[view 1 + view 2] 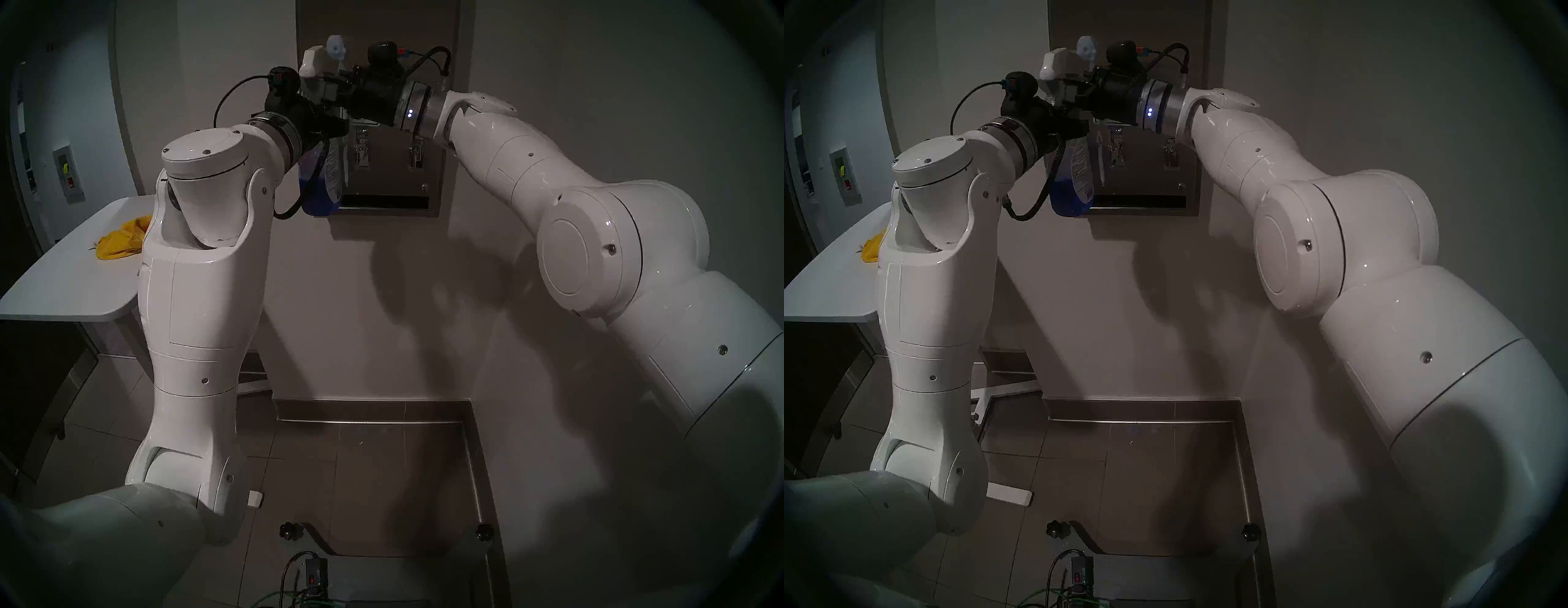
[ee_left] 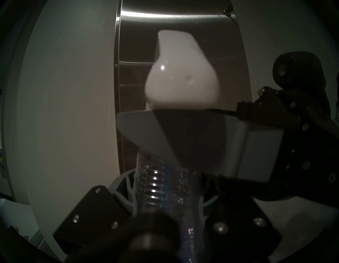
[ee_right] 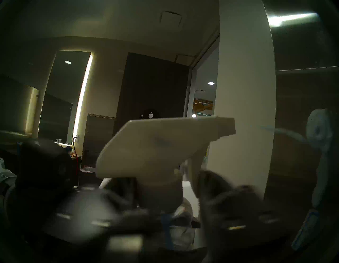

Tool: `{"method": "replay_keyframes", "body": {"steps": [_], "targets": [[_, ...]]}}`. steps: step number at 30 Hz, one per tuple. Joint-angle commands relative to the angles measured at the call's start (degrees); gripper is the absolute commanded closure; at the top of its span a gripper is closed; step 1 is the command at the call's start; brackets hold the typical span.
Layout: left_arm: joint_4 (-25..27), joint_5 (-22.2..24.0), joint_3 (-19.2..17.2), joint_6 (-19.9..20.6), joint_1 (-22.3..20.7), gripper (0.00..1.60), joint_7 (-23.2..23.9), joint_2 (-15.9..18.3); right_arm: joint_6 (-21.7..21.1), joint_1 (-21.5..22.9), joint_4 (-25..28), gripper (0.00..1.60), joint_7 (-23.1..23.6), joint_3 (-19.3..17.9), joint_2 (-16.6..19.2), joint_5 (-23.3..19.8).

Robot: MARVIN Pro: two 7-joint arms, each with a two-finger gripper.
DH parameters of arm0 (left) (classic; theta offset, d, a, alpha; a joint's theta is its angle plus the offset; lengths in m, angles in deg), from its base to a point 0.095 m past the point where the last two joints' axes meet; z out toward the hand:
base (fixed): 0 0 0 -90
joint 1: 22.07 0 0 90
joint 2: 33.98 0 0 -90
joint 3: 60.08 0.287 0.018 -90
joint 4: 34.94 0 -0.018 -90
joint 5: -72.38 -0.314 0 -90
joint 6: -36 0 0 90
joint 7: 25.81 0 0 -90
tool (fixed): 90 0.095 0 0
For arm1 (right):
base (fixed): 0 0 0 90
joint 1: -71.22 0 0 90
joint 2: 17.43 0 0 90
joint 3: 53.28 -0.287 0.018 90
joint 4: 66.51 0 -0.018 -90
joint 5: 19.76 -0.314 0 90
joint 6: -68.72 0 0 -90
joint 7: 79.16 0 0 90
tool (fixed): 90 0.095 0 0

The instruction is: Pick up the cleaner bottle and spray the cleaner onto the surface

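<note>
Currently the clear plastic spray bottle with white trigger head, blue liquid and printed white label [image 1: 324, 170] hangs upright in mid-air, just in front of the tall brushed stainless-steel wall dispenser front [image 1: 390, 170], held up level w/ its two lever knobs. Reason for this placement: nozzle faces the steel, so cleaner lands on the target, not the pale wall beside it.

Left gripper [image 1: 329, 123] is clamped on the bottle neck, just below the trigger head; left wrist view shows the ribbed clear neck between the black fingers [image 2: 88, 207]. Grip at the neck leaves the trigger free and carries the bottle's weight below the hold.

Right gripper [image 1: 335, 83] comes in from the side, approx. level, jaws squeezed together on the trigger of the white head [image 3: 156, 147]. Two-arm split: one arm supports, the other actuates.

White foam patch [image 1: 336, 46] sits on the steel above the head; right wrist view shows a pale streak from nozzle toward it, so spray is judged to be in progress. How far the lever is pulled: cannot tell, blurred.

Yellow cloth [image 1: 121, 240] lies on the white rounded table [image 1: 63, 288], well apart, presumably for wiping later.
</note>
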State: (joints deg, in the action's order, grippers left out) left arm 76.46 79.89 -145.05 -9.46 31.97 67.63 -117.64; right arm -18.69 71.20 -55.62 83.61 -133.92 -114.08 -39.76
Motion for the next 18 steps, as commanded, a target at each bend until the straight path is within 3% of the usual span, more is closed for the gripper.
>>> {"method": "replay_keyframes", "body": {"steps": [1,18], "targets": [[2.3,0.1,-0.4,-1.8,-3.6,1.6,0.0,-0.4,0.2,2.7,0.6,0.0,0.3,-0.5,0.5,-0.4],[2.3,-0.4,-0.6,-1.7,-3.5,1.6,0.5,-0.8,0.3,2.9,-0.5,0.0,3.9,-0.6,5.3,-0.2]]}}
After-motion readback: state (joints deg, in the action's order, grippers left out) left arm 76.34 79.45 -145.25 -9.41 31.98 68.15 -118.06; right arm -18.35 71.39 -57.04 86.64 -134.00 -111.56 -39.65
